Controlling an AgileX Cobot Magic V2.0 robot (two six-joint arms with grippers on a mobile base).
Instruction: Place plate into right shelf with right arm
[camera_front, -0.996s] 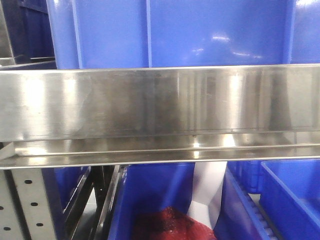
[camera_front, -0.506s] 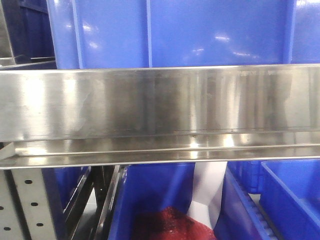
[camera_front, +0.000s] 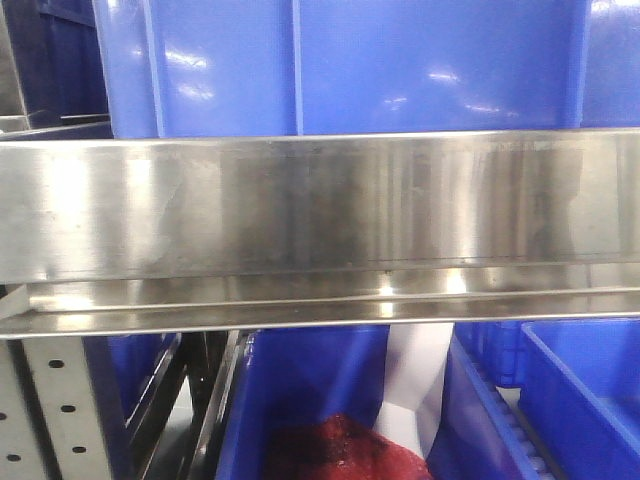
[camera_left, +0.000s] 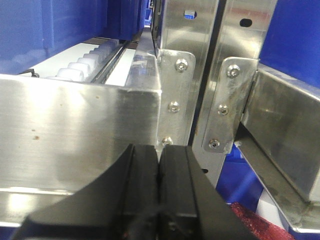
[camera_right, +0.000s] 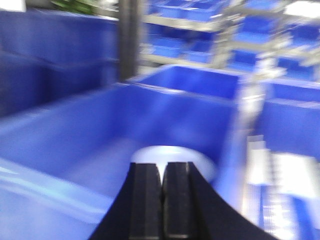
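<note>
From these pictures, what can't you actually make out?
- Plate: right wrist view, blurred, and the right arm's shut fingers cover most of it; whether they grip it is unclear.
- Blue bin around the plate: smeared by blur, its base hidden.
- Red thing: front view, cut off by the bottom edge, unidentifiable.
- Front view: steel rail fills it; neither arm shows.
- Left fingers: shut, blocking the lower rack.

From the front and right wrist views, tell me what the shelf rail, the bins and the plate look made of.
Shelf rail: looks like brushed stainless steel; fine streaks and smeared bright reflections.
Blue bin: probably moulded plastic; glossy, even colour, sharp light spots.
Plate: likely smooth pale-blue plastic, but the view is blurred and the right gripper hides part of it, so this is uncertain.
</note>
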